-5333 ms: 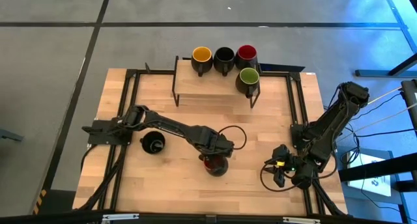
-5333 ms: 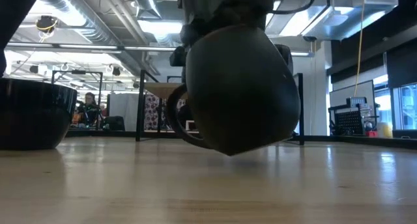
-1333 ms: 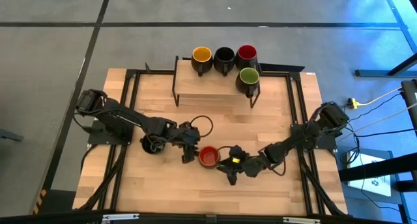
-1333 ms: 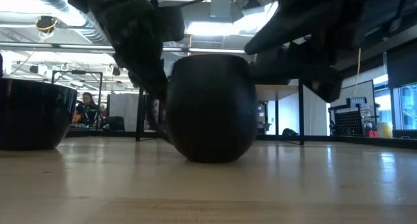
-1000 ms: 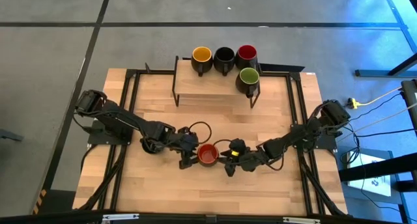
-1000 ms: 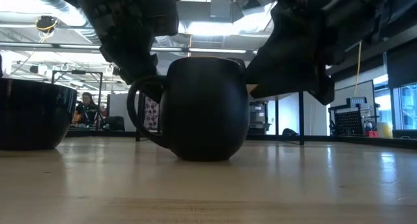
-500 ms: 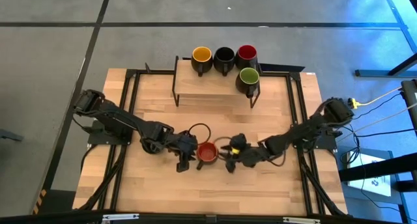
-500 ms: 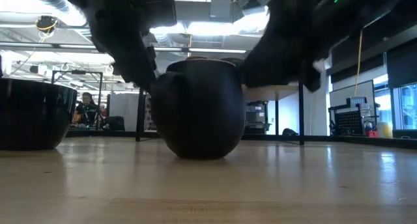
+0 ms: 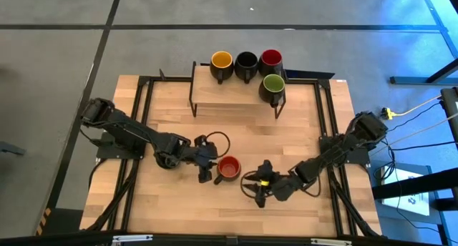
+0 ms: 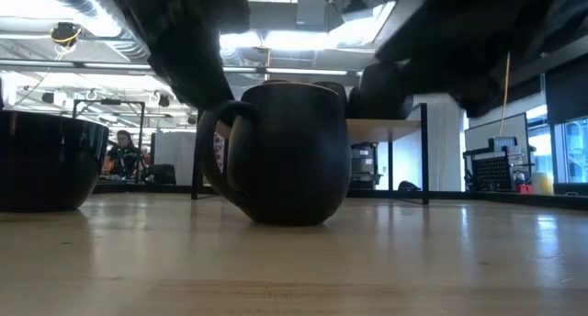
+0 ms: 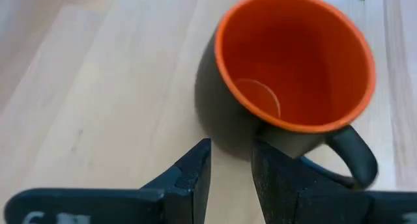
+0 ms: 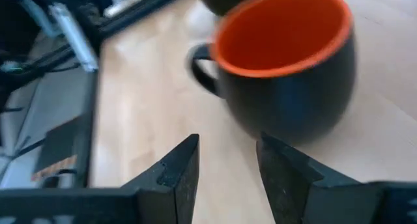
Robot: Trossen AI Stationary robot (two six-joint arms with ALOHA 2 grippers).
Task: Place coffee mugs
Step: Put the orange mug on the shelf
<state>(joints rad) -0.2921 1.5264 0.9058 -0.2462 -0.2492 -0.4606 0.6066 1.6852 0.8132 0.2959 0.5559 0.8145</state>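
Six mugs: four on the far shelf (image 9: 236,89), two on the table (image 9: 179,203).
Left gripper (image 9: 205,176) and right gripper (image 9: 260,197) spread, flanking the red mug (image 9: 228,168), holding nothing.

An open-plan lab or workshop: exposed ceiling ducts (image 10: 101,22) and strip lights overhead, a grey floor (image 9: 57,60) around the framed wooden worktop (image 9: 179,203), equipment racks (image 10: 491,169) and a seated person (image 10: 119,151) behind.

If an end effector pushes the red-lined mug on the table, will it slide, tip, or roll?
The red-lined mug stands upright on its base on the smooth wooden table, so it would probably slide. Its rounded body narrows toward the base, so a high push might tip it. It looks rigid, probably breakable.
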